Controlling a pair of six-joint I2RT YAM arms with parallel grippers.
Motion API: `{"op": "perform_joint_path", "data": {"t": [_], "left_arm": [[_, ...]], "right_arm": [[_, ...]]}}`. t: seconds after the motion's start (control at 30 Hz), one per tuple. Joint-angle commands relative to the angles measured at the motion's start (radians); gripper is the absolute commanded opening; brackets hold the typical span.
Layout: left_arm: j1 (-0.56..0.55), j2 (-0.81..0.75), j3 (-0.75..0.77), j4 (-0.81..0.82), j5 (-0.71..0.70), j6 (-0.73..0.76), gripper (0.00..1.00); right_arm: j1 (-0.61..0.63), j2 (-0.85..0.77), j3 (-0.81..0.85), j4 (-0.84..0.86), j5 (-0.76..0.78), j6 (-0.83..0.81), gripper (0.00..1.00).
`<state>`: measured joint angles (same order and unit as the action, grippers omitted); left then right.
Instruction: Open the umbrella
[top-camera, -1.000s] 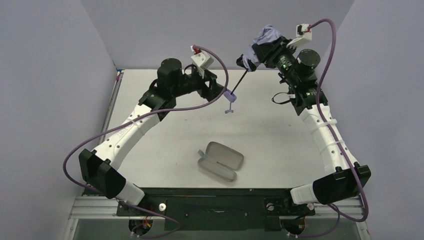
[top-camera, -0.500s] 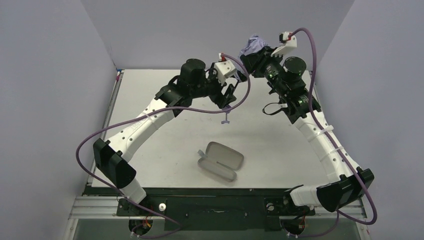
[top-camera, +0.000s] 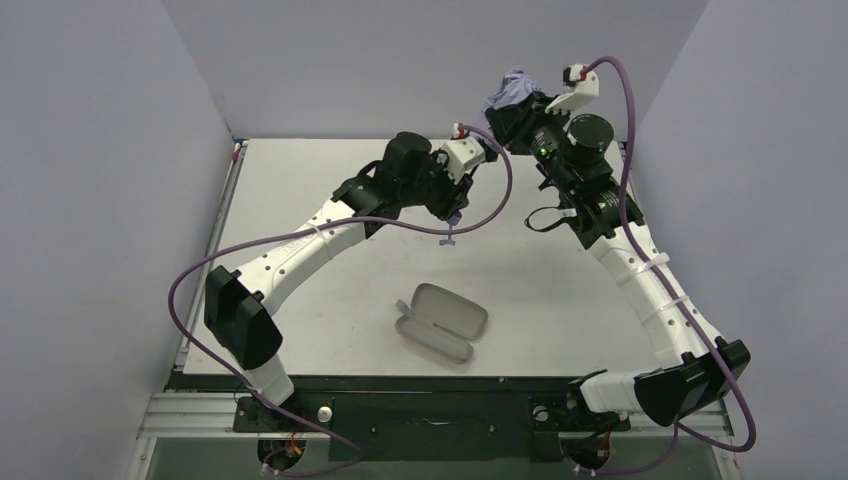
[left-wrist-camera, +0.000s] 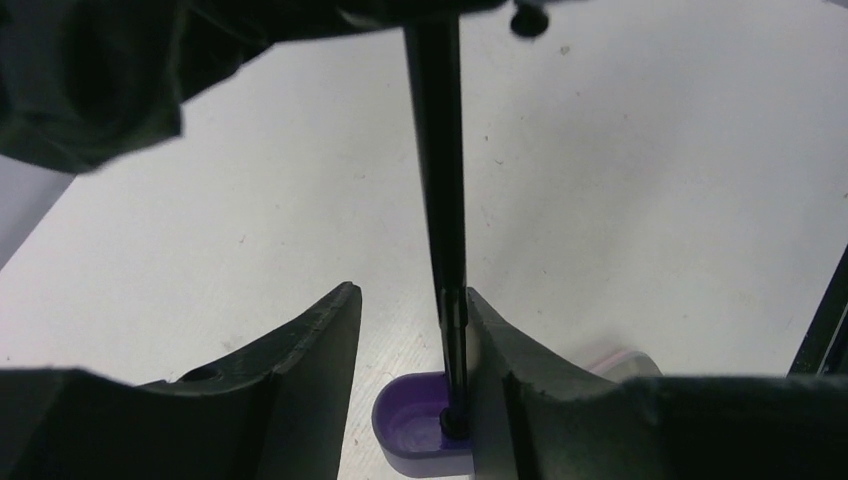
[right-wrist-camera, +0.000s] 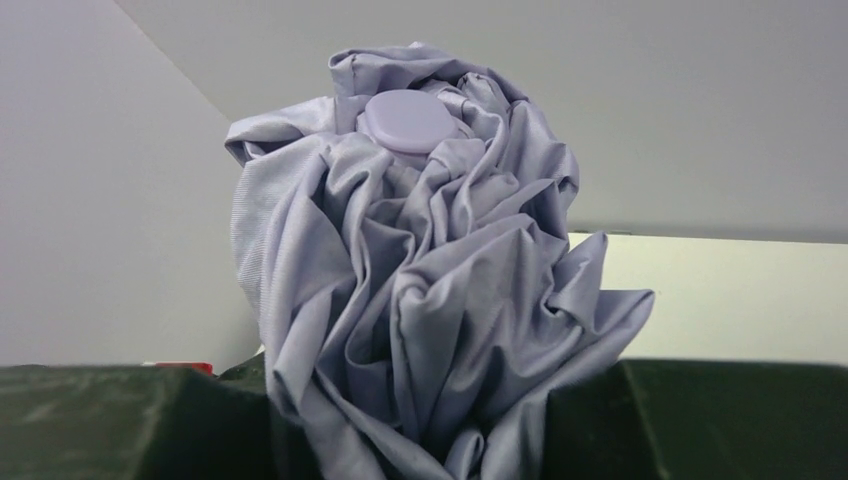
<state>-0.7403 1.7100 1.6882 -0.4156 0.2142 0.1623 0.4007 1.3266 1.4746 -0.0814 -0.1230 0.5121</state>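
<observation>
Folded umbrella (right-wrist-camera: 420, 300), canopy clamped in right jaws, thin shaft (left-wrist-camera: 438, 180) passing between part-open left jaws, touching one, clear of the other, handle (left-wrist-camera: 415, 440) just beyond them; best closed squarely on shaft, then drawn straight along its line.

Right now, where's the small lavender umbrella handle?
Top view, centre-rear: the small lavender plastic handle is at the end of the thin black shaft, just beyond the left tool.
</observation>
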Motion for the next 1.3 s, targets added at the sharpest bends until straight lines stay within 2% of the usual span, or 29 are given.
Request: {"op": "perform_joint_path", "data": {"t": [0.0, 0.17, 0.8, 1.1, 1.27], "left_arm": [[-0.002, -0.008, -0.043, -0.002, -0.059, 0.023, 0.36], [-0.001, -0.027, -0.119, -0.007, -0.066, 0.036, 0.32], [0.001, -0.073, -0.391, -0.013, -0.060, 0.070, 0.31], [0.001, -0.086, -0.491, -0.031, -0.058, 0.084, 0.31], [0.002, -0.098, -0.498, -0.029, -0.054, 0.088, 0.31]], "right_arm": [[-0.002, -0.036, 0.083, 0.085, 0.039, -0.007, 0.00], [-0.042, -0.029, 0.120, 0.085, 0.037, 0.007, 0.00], [-0.185, 0.018, 0.269, 0.134, -0.010, 0.086, 0.00], [-0.224, 0.041, 0.327, 0.154, -0.016, 0.098, 0.00], [-0.231, 0.043, 0.317, 0.159, -0.028, 0.108, 0.00]]}}
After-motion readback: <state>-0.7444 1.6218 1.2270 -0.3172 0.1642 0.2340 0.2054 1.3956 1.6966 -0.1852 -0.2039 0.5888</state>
